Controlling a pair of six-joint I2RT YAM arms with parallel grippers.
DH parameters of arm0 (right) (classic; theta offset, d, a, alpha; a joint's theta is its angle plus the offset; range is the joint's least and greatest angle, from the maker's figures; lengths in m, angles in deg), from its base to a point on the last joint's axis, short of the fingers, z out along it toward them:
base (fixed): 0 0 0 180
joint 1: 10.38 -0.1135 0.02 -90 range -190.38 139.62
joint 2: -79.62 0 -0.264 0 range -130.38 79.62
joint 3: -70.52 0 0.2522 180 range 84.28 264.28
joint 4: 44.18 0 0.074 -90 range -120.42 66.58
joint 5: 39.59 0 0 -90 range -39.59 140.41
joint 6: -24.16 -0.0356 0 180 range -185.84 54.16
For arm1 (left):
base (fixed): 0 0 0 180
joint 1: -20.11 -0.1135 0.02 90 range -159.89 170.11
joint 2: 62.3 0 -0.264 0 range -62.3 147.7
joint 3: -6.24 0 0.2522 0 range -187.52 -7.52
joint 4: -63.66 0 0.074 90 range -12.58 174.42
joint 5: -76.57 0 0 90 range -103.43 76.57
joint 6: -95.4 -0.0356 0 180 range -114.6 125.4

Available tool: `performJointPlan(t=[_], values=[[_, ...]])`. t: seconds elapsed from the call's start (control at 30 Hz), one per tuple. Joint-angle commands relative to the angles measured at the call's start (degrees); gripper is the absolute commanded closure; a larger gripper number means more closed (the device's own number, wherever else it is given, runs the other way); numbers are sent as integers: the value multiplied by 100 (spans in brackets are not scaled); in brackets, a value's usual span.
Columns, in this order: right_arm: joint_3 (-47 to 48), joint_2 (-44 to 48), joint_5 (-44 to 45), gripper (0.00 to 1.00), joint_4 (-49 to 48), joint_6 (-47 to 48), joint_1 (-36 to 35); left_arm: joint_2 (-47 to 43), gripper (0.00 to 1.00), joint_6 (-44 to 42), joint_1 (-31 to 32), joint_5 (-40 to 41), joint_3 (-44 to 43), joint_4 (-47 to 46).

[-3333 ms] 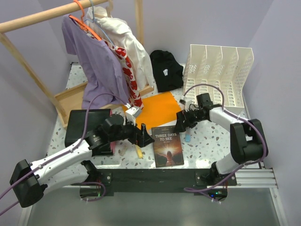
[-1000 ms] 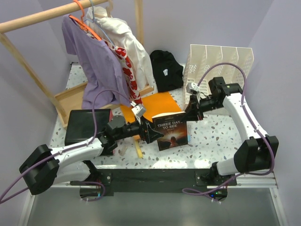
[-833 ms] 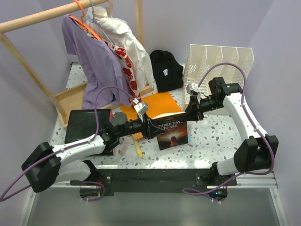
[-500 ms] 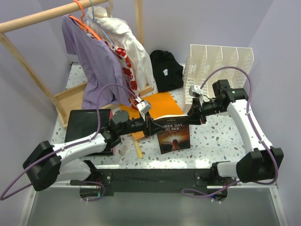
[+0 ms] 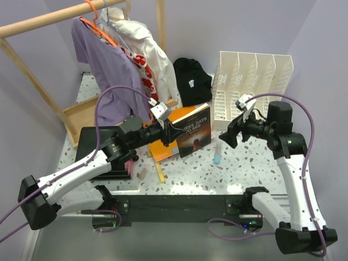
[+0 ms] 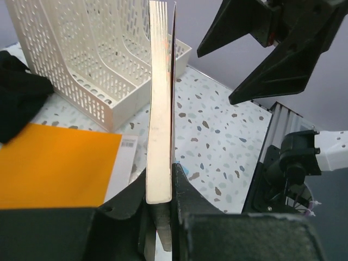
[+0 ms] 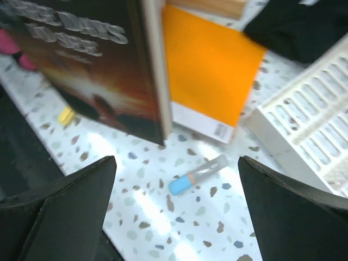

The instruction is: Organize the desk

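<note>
- Shifted since a second ago: book (image 5: 191, 130), raised off the desk (image 5: 247, 163); right gripper (image 5: 231, 134) now drawn back.
- Left gripper (image 6: 160, 187): clamped narrow on book's left edge, book standing edge-on ahead of the fingers.
- Right gripper: jaws spread wide, holding nothing, apart from book.
- Desk: beneath both grippers; blue-tipped pen (image 7: 197, 175) lying under right gripper, orange folder (image 7: 209, 70) ahead of it, white file rack (image 5: 253, 81) just beyond.

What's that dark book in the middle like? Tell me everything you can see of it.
The book is a thin paperback: dark cover, pale title lettering, an orange glowing picture, cream page edges. It is closed, raised on edge and tilted over the orange folder. The left gripper is shut on one edge; the open right gripper stands clear.
</note>
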Motion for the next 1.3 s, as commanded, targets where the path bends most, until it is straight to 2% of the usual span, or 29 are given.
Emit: performJointPlan(t=[0.0, 0.13, 0.4, 0.63, 0.83, 1.27], values=[[-311, 287, 1583, 1, -996, -1158, 148, -64, 100, -549, -8, 553, -798, 108], [-628, 472, 1962, 1, -1480, -1485, 359, 121, 100, -699, -8, 791, -1195, 284], [-1234, 463, 1884, 1, -2174, -1767, 868, 762, 100, -875, -8, 1064, -2065, 328], [-1489, 498, 1884, 1, -2342, -1732, 1045, 1456, 100, -867, -8, 1266, -2750, 21], [-1604, 674, 2015, 1, -2342, -1784, 1080, 2290, 100, -586, -8, 1354, -3383, -383], [-1648, 833, 2385, 1, -2421, -1890, 1142, 3996, 100, 152, 80, 2574, -4886, -858]])
